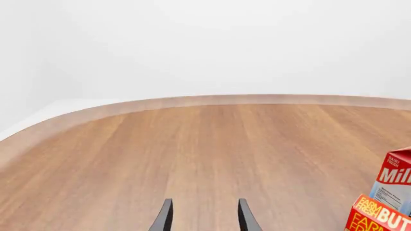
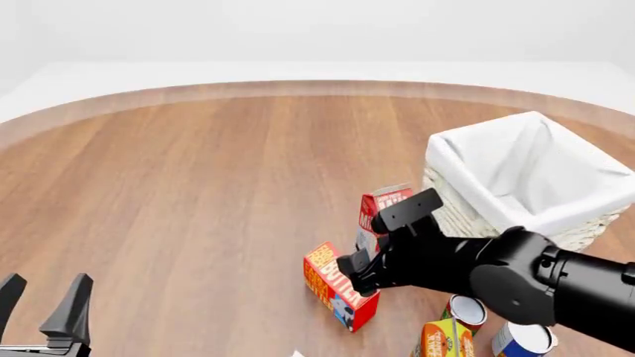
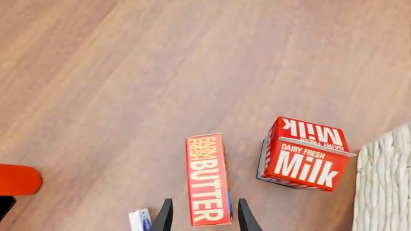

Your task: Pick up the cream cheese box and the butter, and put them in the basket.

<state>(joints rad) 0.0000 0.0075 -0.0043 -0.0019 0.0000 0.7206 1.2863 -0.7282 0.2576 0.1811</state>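
Directly over the butter, the right gripper hangs with its two dark fingers spread, one on each side of the carton's near end, holding nothing. Only the right wrist view shows this straddle; from the front, the right arm's black body covers the gripper and part of the butter, so finger contact cannot be judged there. The butter lies flat on the wooden table, lettering up. Just beside it stands the red-and-white milk carton, and past that the woven wall of the basket shows at the frame edge. A small white and blue corner near the gripper in the right wrist view may be the cream cheese box; too little shows to be sure.

The front view alone gives the whole basket, white cloth folded over its rim, standing on the far side of the milk carton, plus some cans near the right arm. The left gripper sits well apart, open and empty. Its wrist view shows its fingertips over bare wood, with the milk carton and the butter at the edge.
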